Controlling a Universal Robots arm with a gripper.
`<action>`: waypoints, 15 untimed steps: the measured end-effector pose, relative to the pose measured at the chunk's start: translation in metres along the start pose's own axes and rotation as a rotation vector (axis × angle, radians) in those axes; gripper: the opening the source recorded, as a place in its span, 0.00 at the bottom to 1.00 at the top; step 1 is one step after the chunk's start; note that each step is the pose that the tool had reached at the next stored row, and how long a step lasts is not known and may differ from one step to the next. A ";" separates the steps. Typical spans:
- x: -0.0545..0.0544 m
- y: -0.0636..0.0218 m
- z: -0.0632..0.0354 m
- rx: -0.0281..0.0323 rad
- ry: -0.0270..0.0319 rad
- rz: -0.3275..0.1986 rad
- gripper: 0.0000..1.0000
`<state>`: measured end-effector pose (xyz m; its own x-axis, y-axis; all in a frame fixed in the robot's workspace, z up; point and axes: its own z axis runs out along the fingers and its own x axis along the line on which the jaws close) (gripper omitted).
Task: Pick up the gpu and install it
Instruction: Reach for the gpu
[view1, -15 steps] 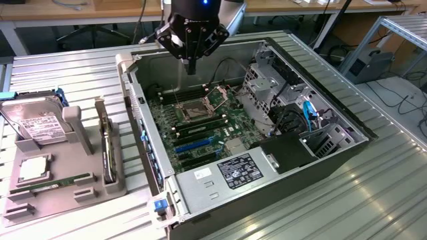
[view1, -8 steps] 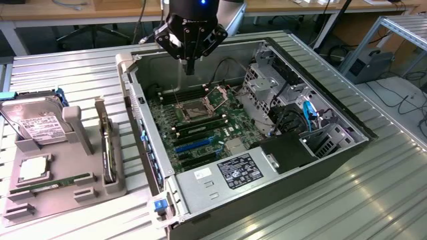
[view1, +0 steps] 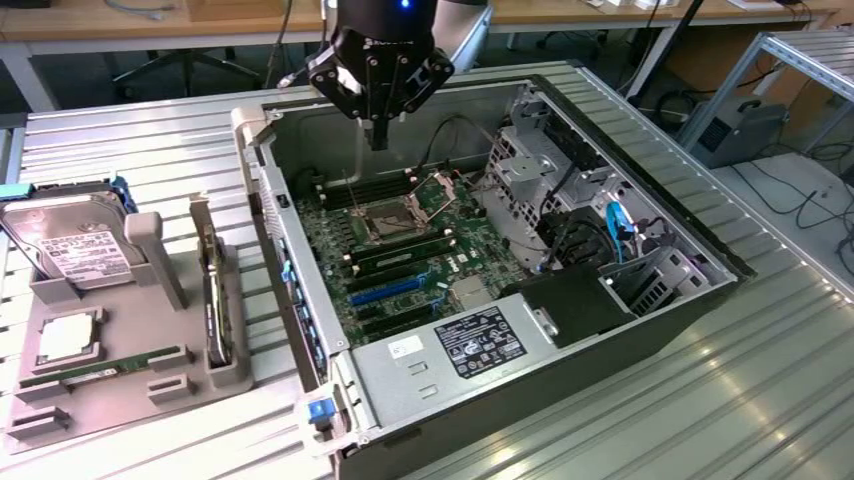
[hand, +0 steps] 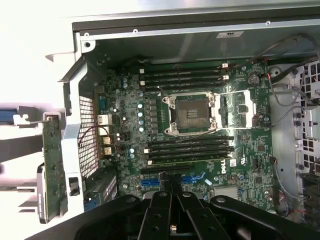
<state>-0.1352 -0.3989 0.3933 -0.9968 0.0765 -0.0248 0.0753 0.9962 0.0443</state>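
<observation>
On the exterior view's left, a grey moulded holder (view1: 120, 400) is resting on the ribbed metal table (view1: 747, 390). It is carrying a boxy silver hard drive (view1: 74, 245) with a white label, a square processor chip (view1: 67, 340) and a slim green RAM stick (view1: 104, 368).

At the holder's right edge the gpu (view1: 214, 300) is standing on its long edge in a slot, thin, flat and dark. Its long axis is running from the far side of the table toward the near side, roughly parallel to the case wall just beside it. In the wrist view it is showing as a narrow green board (hand: 52, 160) outside the case wall.

Further right, the open computer case (view1: 400, 410) is lying on its side, exposing the green motherboard (view1: 387, 265), with its square metal-framed socket (view1: 394, 218) and dark memory slots. A labelled silver power supply (view1: 474, 340) is sitting at the near end, and drive cages and cables are crowding the right side.

Above the far part of the case the black gripper (view1: 378, 138) is hanging, pointing downward, its fingers (hand: 165, 200) pressing together and gripping nothing. It is hovering over the motherboard, well apart from the gpu, which is sitting untouched in the holder to the exterior view's left and nearer the camera.
</observation>
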 end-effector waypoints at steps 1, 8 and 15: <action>0.001 -0.0001 0.0000 -0.0001 0.0000 0.000 0.11; 0.008 -0.0006 0.0000 -0.0001 0.0000 0.000 0.11; 0.010 -0.0008 0.0003 -0.0001 -0.0001 0.000 0.11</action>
<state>-0.1452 -0.3989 0.3928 -0.9968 0.0763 -0.0248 0.0751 0.9962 0.0444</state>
